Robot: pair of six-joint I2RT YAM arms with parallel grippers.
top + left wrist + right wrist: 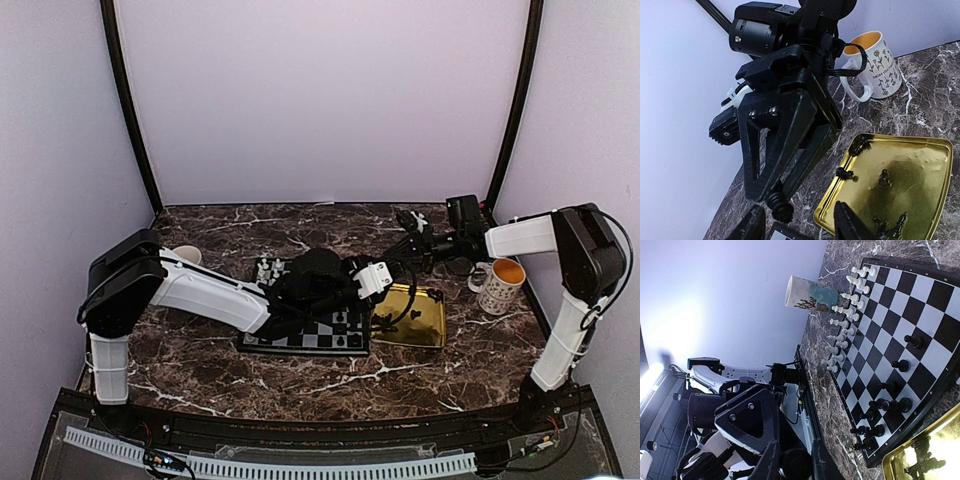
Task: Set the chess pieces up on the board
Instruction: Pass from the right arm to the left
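1. Where the marble table [200, 380] is barest at its middle lies the board [927, 300], flat, with black and pale chequers and a thin black rim.
2. White pieces [845, 310] stand upright in two rows on the board, along its edge farthest from the gold tray [920, 142].
3. Black pieces on the board [880, 405] form a partial group on the ranks nearest the tray. Two more stand further along the second rank from the tray.
4. The gold tray sits just beside the board. Whether the rims touch, I cannot tell.
5. Loose black pieces [884, 177], about five in sight, sit in the tray off the board. Some lie tipped over.
6. Left gripper [801, 227] hangs over the gap between the board's corner and the tray rim. Its fingers stand moderately apart, with nothing between them.
7. Right gripper [782, 197] points nearly level, just off the board's tray-side corner. Its tips are pinched on a small ribbed black chess piece [779, 207], kind not clear.
8. Floral mug [880, 65], orange inside, stands upright beyond the tray from the board.
9. Second mug [807, 294], white with a teal band, stands off the board's white-piece side, apart from it.
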